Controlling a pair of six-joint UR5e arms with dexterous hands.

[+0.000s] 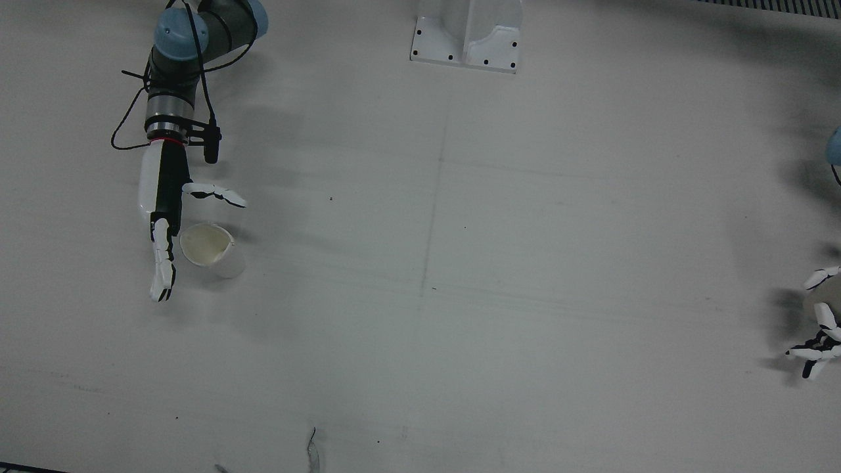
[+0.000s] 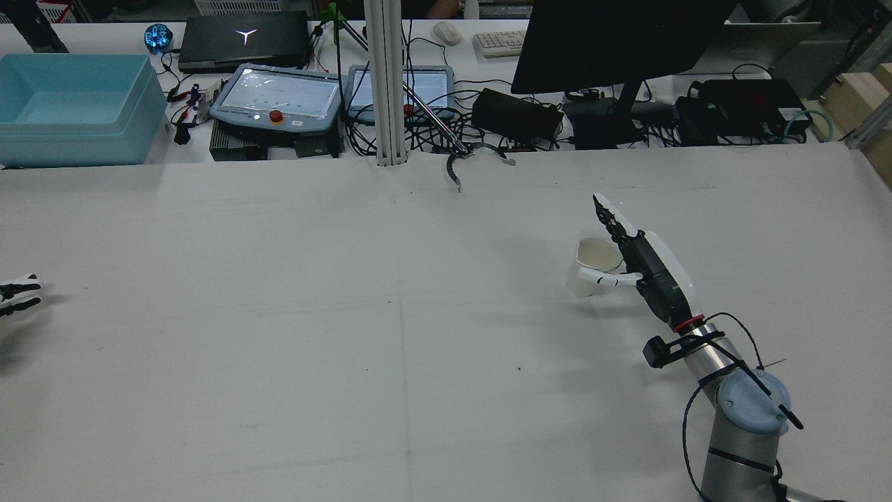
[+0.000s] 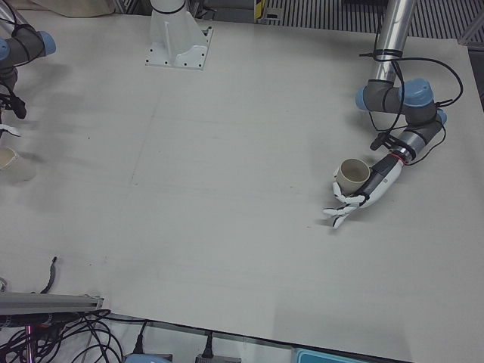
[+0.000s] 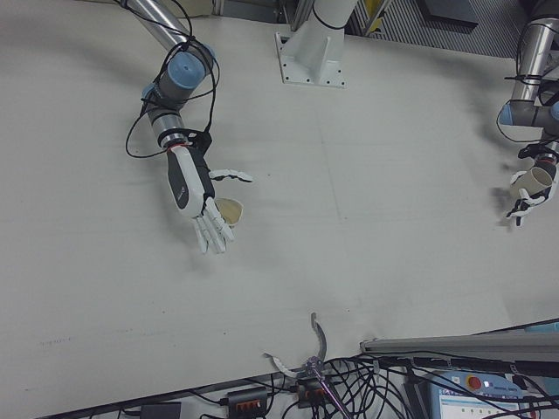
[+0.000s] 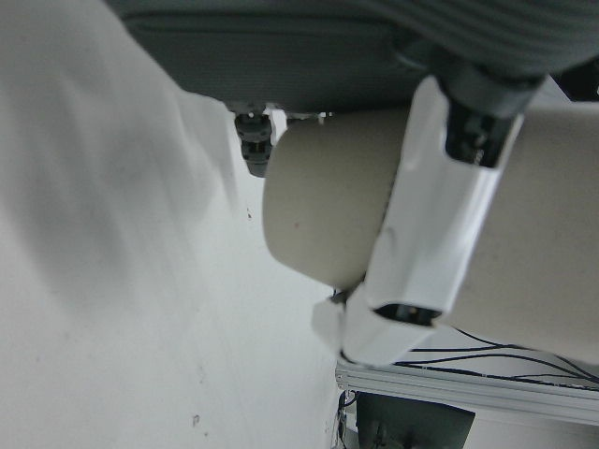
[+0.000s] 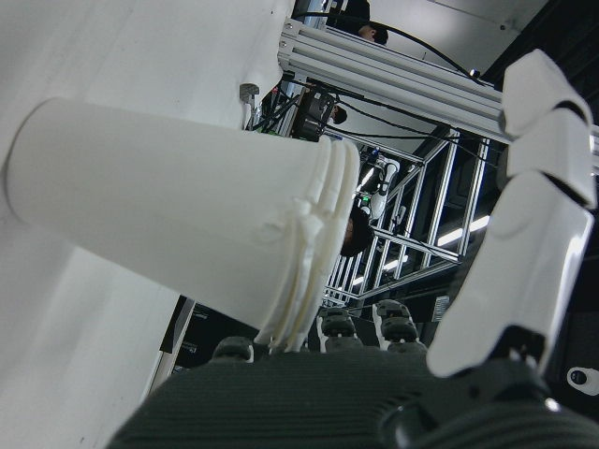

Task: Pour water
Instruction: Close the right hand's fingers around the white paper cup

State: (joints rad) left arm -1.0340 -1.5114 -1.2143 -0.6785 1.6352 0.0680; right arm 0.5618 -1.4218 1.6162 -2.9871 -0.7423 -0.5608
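Front view: one white paper cup (image 1: 209, 247) stands on the pale worktop (image 1: 460, 263) at the view's left, its rim dented out of round. The right hand (image 1: 172, 217) lies beside it with fingers stretched straight and spread, one finger apart on the far side of the cup; it grips nothing. At the right edge only the fingertips of the left hand (image 1: 818, 335) show.

Rear view: one arm, and the fingertips of a second hand. The right hand (image 2: 641, 261) lies flat and spread against the cup (image 2: 592, 268), one finger across the cup's near side. The left hand (image 2: 17, 294) only just enters at the left edge. Beyond the worktop (image 2: 348, 314): one blue bin (image 2: 70, 108), two pendant tablets (image 2: 282, 97), one monitor (image 2: 613, 42).

Left-front view: a second cup (image 3: 352, 176), tan and upright, sits in the left hand (image 3: 361, 195), fingers curled round its side; hand closed on it. The first cup (image 3: 17, 168) shows at the left edge.

Right-front view: two cups counted, one cup (image 4: 229, 212) by the splayed right hand (image 4: 199, 205), the second cup (image 4: 532, 181) held in the left hand (image 4: 527, 202) at the far right.

Left hand view: one white finger (image 5: 430, 215) pressed across the second cup (image 5: 337, 206).

Right hand view: the cup (image 6: 178, 215) stands upright, base on the worktop, rim crumpled near the palm; a finger (image 6: 524, 224) stands clear of it.
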